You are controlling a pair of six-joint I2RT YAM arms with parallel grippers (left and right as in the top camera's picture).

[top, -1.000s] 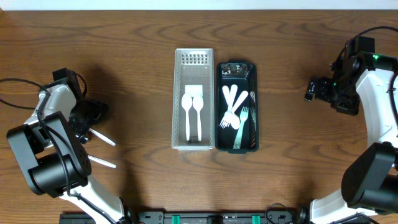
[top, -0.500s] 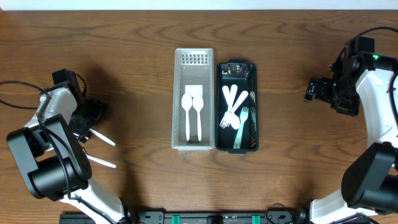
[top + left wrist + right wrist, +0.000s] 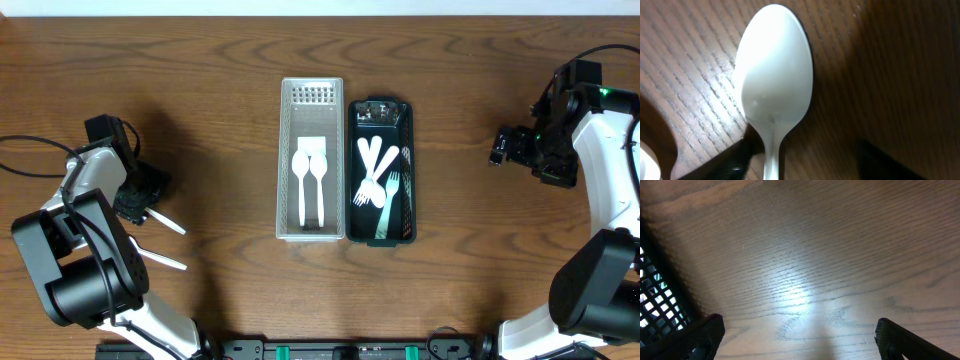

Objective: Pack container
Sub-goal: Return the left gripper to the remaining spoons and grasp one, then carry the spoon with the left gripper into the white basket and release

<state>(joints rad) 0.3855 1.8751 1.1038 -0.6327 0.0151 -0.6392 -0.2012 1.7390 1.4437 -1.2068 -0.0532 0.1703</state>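
A white spoon [image 3: 774,80] lies on the wooden table, bowl up in the left wrist view. My left gripper [image 3: 800,160] is open and straddles its handle, with the left finger close to it and the right finger apart. From overhead, the left gripper [image 3: 138,198] covers the bowl and the handle [image 3: 168,224] sticks out. A second white spoon [image 3: 165,262] lies just below. The clear tray [image 3: 311,95] holds two white spoons [image 3: 311,175]. The dark tray [image 3: 380,112] holds several forks [image 3: 378,180]. My right gripper [image 3: 505,145] is open and empty over bare table.
The two trays stand side by side at the table's middle. The dark tray's mesh corner [image 3: 655,300] shows at the left of the right wrist view. Cables run at the far left [image 3: 30,165].
My left gripper has shifted a little down and left, settling over the spoon's bowl. The right arm has not moved.
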